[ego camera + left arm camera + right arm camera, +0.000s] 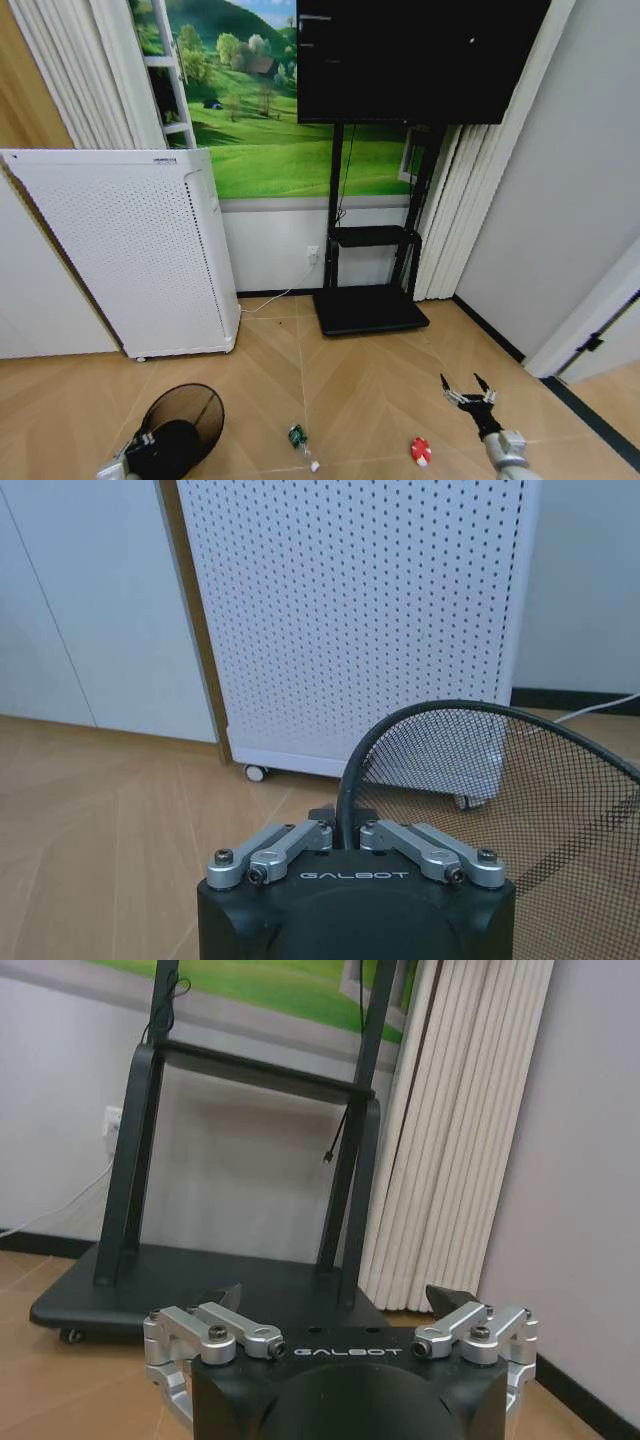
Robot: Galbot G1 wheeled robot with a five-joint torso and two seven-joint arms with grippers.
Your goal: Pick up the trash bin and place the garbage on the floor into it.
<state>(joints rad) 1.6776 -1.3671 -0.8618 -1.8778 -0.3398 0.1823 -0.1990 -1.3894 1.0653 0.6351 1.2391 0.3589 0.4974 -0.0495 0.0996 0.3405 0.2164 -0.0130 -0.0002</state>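
Fingers of the left gripper [350, 832] are pinching together on the rim of the small round black wire-mesh trash bin [185, 415], holding it tipped at the robot's left, low over the light tan wood floor [350, 400]. At the right, the right gripper [468, 390] is hanging above the floor with its fingers spread wide apart, holding nothing. Between them, a clear plastic bottle with a green label [299, 441] is lying on the floor, and a crumpled red-and-white wrapper [420, 450] is lying just beside the right gripper. Farther back, a tall white air purifier full of tiny holes [130, 250] and a black TV stand [370, 290] are standing by the wall.
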